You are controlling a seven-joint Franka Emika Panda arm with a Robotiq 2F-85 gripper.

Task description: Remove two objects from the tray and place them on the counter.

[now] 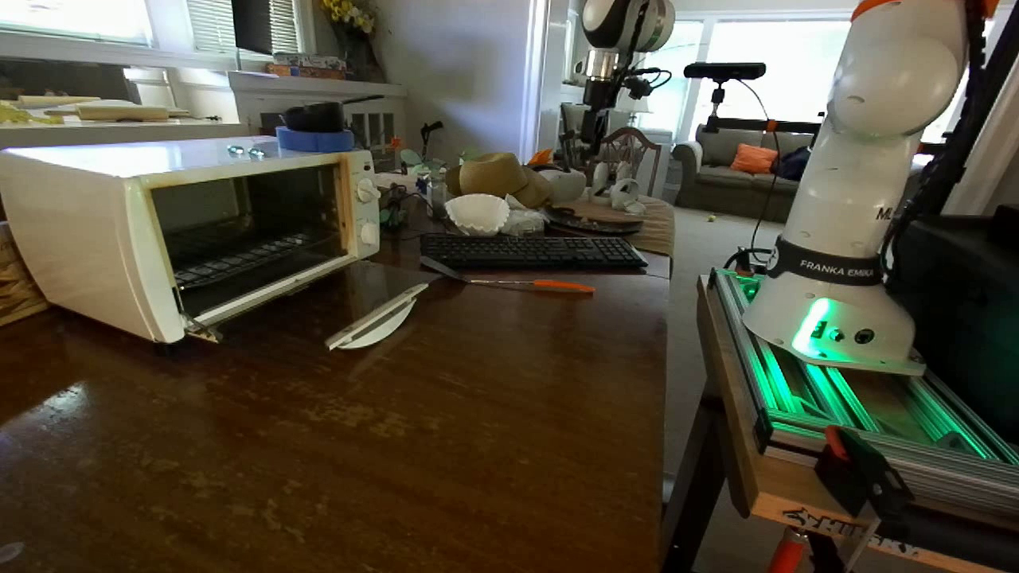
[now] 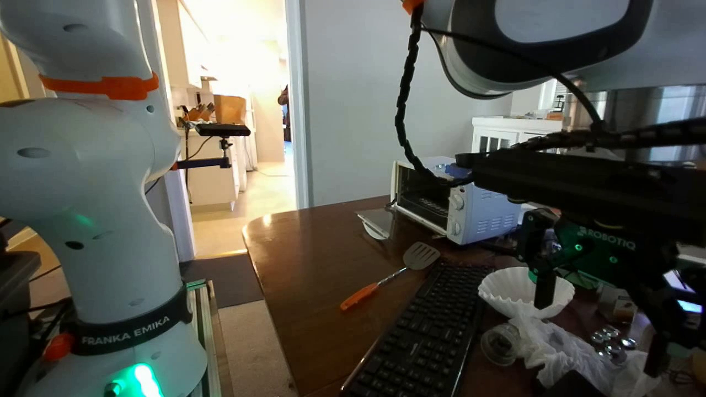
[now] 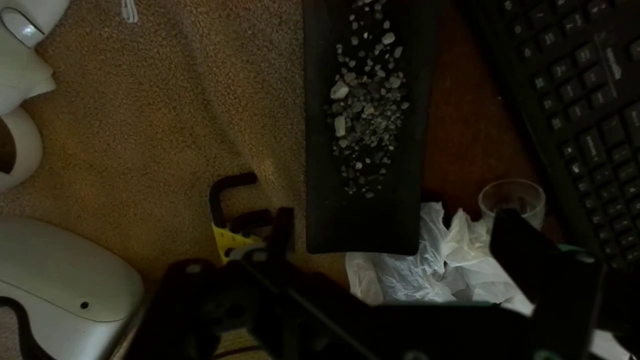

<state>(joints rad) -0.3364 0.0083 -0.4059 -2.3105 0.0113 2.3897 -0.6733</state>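
The tray (image 3: 362,220) is a flat dark rectangle in the wrist view, holding several small grey and pale stones (image 3: 370,107). Two larger pale stones lie near its left side. It shows as a dark, low shape behind the keyboard in an exterior view (image 1: 597,225). The counter (image 1: 446,414) is the glossy dark-brown top, also seen in an exterior view (image 2: 314,248) and as a strip beside the tray (image 3: 470,130). My gripper (image 3: 395,227) is open and empty above the tray's near end, fingers either side of it. It also shows in both exterior views (image 1: 593,134) (image 2: 601,325).
A black keyboard (image 3: 585,100) lies beside the tray. Crumpled white plastic (image 3: 425,270) and a clear cup (image 3: 512,200) are at its near end. A white fluted bowl (image 2: 524,292), an orange-handled spatula (image 2: 386,278) and an open white toaster oven (image 1: 87,231) stand on the counter.
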